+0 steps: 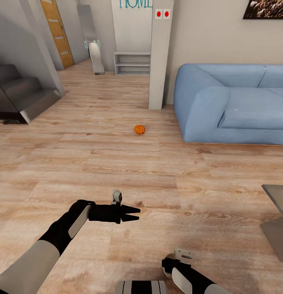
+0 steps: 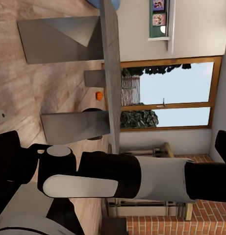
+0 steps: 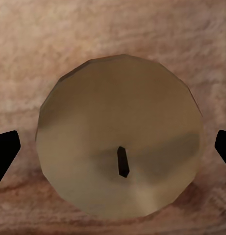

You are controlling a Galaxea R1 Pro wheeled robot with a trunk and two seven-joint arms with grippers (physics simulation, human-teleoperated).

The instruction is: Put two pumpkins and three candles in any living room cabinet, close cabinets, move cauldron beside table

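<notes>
A cream candle (image 3: pixel 117 122) with a dark wick stands on the wood floor. In the right wrist view it is seen from straight above, and my right gripper (image 3: pixel 113 152) is open with one black fingertip (image 3: pixel 5 152) on either side of it. In the head view my right wrist (image 1: pixel 178 267) points down at the floor near the bottom edge. My left gripper (image 1: pixel 133 214) hovers open and empty over bare floor. One orange pumpkin (image 1: pixel 139 129) lies on the floor ahead, near the sofa's corner. Another pumpkin (image 2: pixel 99 95) shows small beyond the table (image 2: pixel 110 73). The table's grey corner (image 1: pixel 278 196) is at the right.
A blue sofa (image 1: pixel 235 106) fills the right back. A white pillar (image 1: pixel 160 61) stands behind the pumpkin, with a low white shelf unit (image 1: pixel 132 63) beyond it. Dark stairs (image 1: pixel 19 98) rise at the left. Open wood floor lies between me and the pumpkin.
</notes>
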